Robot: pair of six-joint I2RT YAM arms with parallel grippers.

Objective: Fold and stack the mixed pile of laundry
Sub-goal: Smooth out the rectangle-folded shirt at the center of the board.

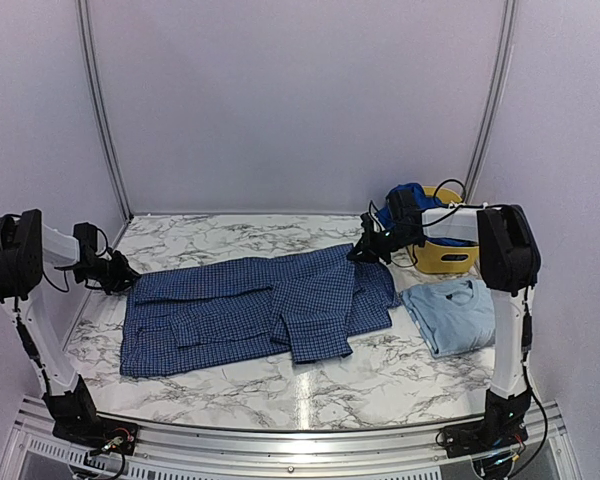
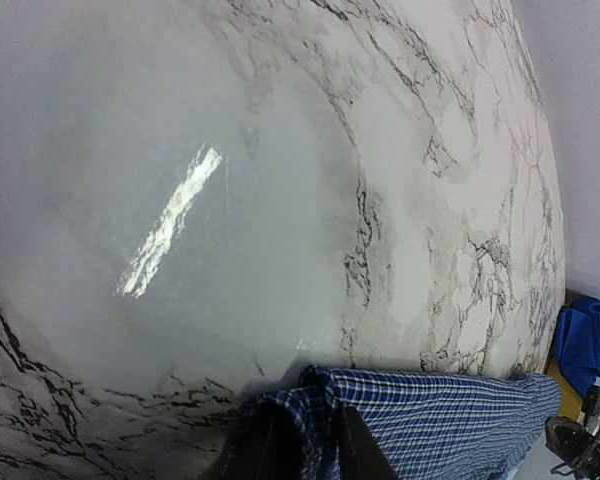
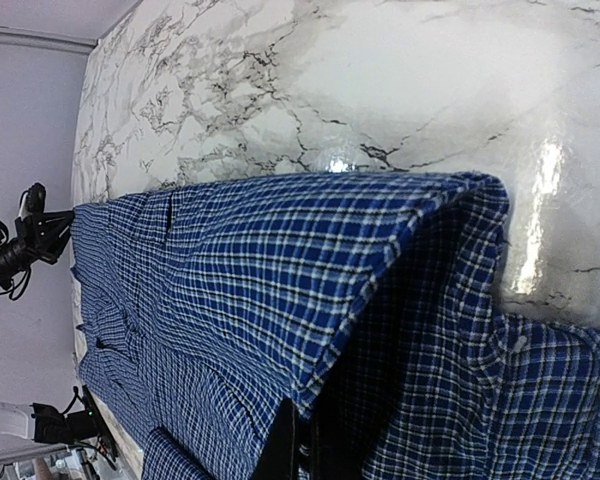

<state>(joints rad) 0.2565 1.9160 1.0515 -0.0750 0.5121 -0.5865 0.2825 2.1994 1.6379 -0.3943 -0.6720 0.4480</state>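
While both tools are sitting at the far edge of the checked shirt (image 1: 250, 310), I am logging the layout.

- The shirt is lying spread on the table (image 1: 230, 385). Its long axis is running crosswise, from one arm toward the other, and part of it is doubled over near its middle.
- The left tool (image 1: 120, 272) is meeting the shirt's far left corner and the right tool (image 1: 365, 250) its far right corner. Each arm is therefore nearest its own end, with the cloth spanning between them.
- Left wrist view: the fingers (image 2: 365, 455) are standing slightly apart with a fold of the shirt's hem bunching between them. I am reading this as a pinch on the cloth.
- Right wrist view: the jaws are pressing together on the shirt's edge, and the fabric is rising tent-like to them.
- A folded pale T-shirt (image 1: 450, 315) is lying just right of the shirt. The royal-blue piece (image 1: 410, 200) is sitting in the yellow basket (image 1: 448, 258) beyond the shirt's far right corner.

Judgement: I am expecting the coming fold to depend on both corners travelling together toward the shirt's near edge. Uneven travel is risking a skewed crease.
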